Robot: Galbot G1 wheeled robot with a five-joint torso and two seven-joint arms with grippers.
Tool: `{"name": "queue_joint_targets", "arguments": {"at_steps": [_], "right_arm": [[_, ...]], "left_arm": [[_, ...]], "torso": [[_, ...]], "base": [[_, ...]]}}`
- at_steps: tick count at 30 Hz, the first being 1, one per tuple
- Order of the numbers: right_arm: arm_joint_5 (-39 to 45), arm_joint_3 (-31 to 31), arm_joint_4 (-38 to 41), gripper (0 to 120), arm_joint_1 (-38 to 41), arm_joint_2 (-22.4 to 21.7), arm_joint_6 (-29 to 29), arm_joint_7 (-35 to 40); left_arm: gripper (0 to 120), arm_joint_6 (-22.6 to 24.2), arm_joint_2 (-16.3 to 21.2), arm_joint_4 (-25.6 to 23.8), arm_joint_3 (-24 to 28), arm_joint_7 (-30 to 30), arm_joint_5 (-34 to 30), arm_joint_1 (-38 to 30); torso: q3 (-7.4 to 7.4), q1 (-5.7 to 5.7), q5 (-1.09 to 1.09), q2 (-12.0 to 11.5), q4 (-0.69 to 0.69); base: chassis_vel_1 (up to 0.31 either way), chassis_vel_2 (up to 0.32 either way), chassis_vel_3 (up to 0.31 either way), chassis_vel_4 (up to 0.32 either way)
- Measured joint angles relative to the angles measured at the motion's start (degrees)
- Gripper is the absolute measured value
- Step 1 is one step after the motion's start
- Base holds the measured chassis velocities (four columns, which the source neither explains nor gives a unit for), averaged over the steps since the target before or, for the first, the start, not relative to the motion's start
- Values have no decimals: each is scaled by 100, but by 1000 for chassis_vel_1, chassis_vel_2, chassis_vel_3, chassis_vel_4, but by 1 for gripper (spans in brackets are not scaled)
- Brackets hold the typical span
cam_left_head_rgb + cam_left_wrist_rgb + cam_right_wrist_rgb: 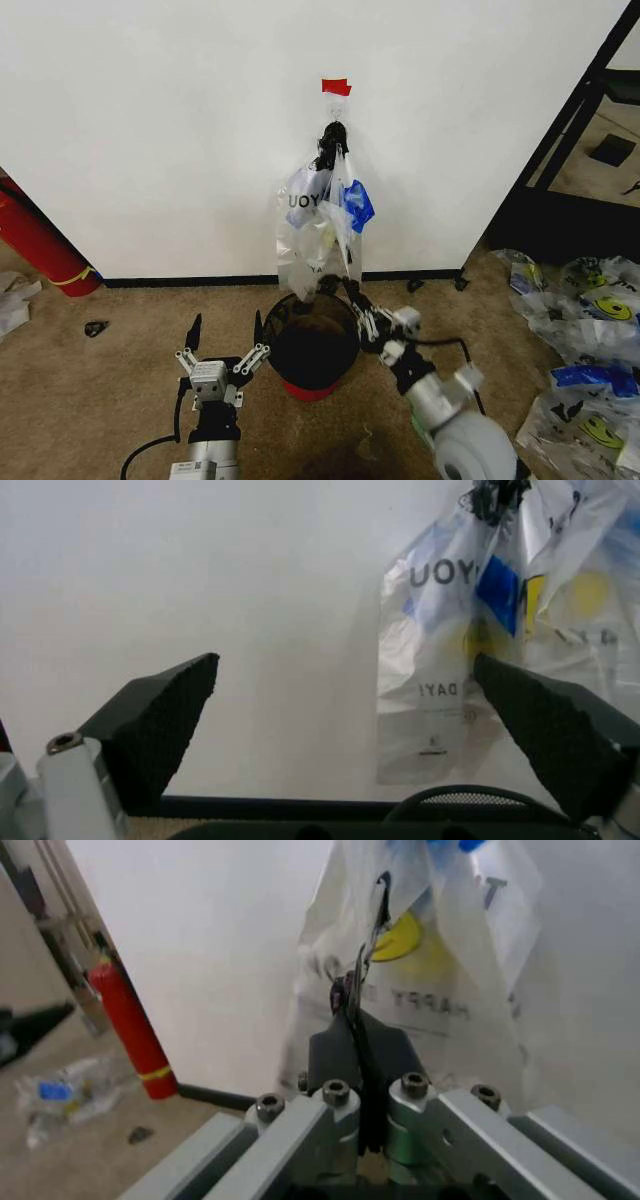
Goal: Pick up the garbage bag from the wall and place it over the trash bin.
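Nearest to me, my left gripper (222,345) hovers low over the carpet (90,400), just left of the trash bin (312,345), its fingers spread wide and holding nothing; through its wrist camera I see the two dark pads (160,720) well apart with bare wall between them. My right gripper (345,290) reaches forward past the bin's far rim to the bottom of the garbage bag (318,225), and in the right wrist view its fingers (358,1050) are pressed together, pinching what looks like a thin dark strand hanging from the bag near the yellow smiley face (400,937). Beyond that, the bag hangs flat against the wall (160,130) from a dark hook (333,135) under a scrap of red tape (336,87), directly above the bin. My worry is the grip: I judge it catches only one slippery strand, so a pull could let it slide out. I also cannot tell whether I hold one bag or several, and a pull might drag extra bags off the hook, or tear the handles if they snag. A red cylinder (40,245) leans far left, and loose bags (590,340) litter the floor at right.
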Motion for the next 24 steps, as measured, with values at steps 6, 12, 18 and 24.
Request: {"name": "queue_joint_targets", "arguments": {"at_steps": [6, 12, 18, 24], "right_arm": [[-924, 318, 140, 0, -1014, -5, 695, -75], [-1188, 445, 184, 0, -1325, 6, 971, -112], [-1757, 621, 218, 0, -1697, 150, 1636, -133], [-1804, 706, 93, 0, -1760, 259, 1804, -98]], "left_arm": [[100, 0, 121, 22, 29, 0, -32, -60], [100, 0, 137, 25, 40, 1, -42, -86], [100, 2, 250, 31, 42, 0, -129, -115], [100, 9, 300, 48, 63, 0, -147, -142]], "torso": [[1, 0, -1, 0, -2], [0, 0, -1, 0, 0], [1, 1, -5, 0, -6], [1, 1, -1, 0, 0]], "base": [[0, 0, 0, 0], [0, 0, 0, 0], [0, 0, 0, 0], [0, 0, 0, 0]]}}
